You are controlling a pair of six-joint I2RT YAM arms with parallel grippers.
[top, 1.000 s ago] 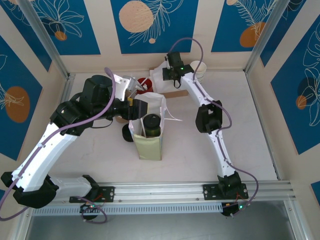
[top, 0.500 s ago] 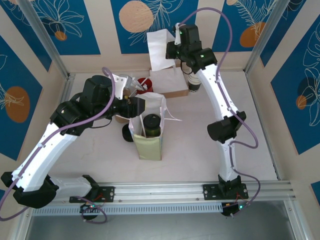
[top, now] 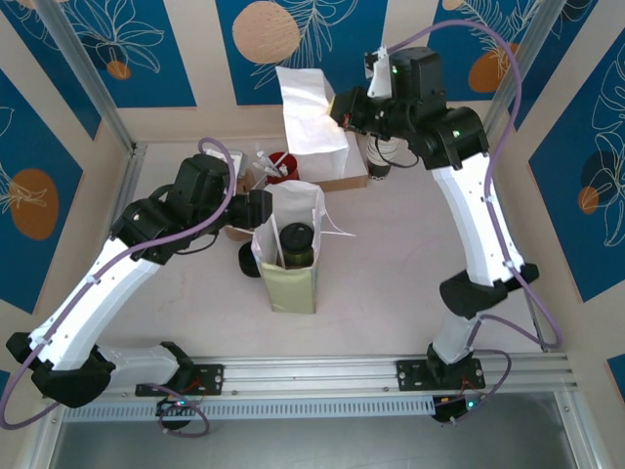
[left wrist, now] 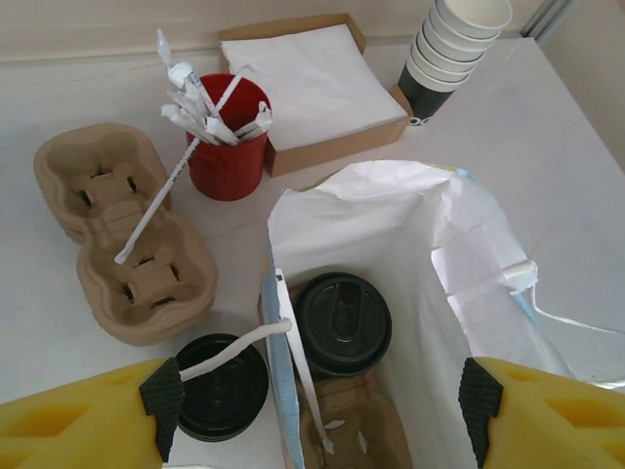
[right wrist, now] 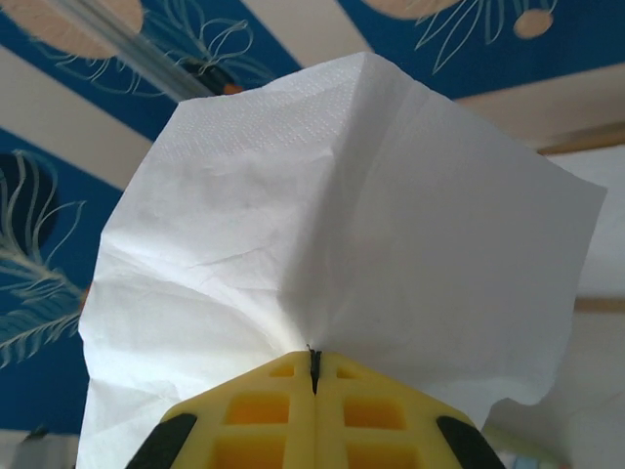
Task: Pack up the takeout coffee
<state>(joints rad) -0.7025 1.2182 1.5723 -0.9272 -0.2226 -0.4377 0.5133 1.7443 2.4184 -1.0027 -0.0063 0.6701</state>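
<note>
Jaws of the right gripper (right wrist: 312, 362) are pinched shut on a limp napkin (right wrist: 332, 225) held high, while those of the left gripper (left wrist: 320, 396) stand wide over the paper bag (left wrist: 410, 244). Inside it, the takeout coffee (left wrist: 342, 322) stands upright. It is likely light, crushable and spillable, so it is best gripped below its lid. The bag's floppy walls crowd any approach, and a stack of black lids (left wrist: 220, 386) sits just outside.

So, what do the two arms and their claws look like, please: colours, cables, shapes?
The left arm and right arm have white links, black joints and a purple cable looping alongside each. The left claw and right claw have yellow fingers; the left's carry black pads.
</note>
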